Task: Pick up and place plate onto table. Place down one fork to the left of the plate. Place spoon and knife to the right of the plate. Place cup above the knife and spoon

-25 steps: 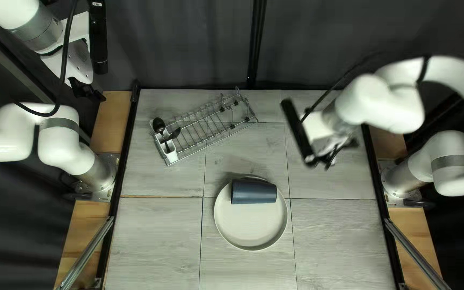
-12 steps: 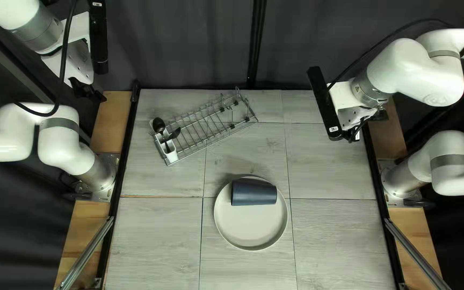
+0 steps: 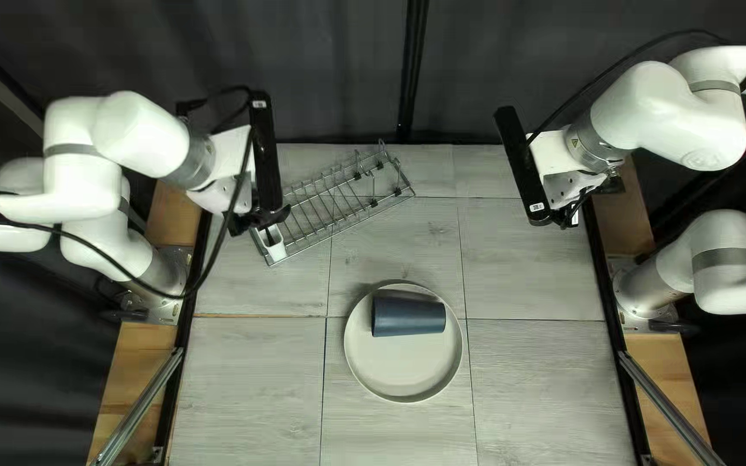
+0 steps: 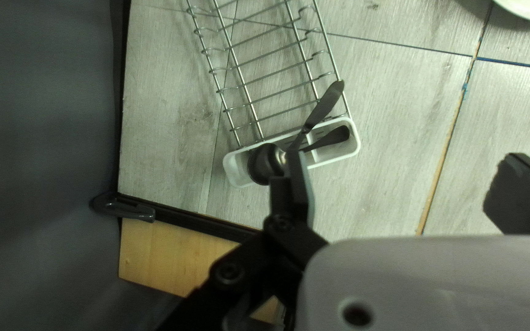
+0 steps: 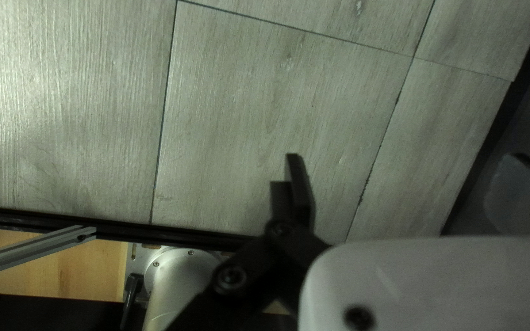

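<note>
Both our left tool and right tool gape wide, empty; fetching cutlery, we likely must lower the left around one piece.

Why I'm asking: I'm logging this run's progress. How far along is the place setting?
Done: the round off-white plate looks placed on the grey wood-look table.

In hand: nothing. The left gripper is open near the dark cutlery in the white plastic holder; the right gripper is open too.

Remaining: laying out the cutlery, and moving the dark blue cup, lying sideways on the plate.
</note>
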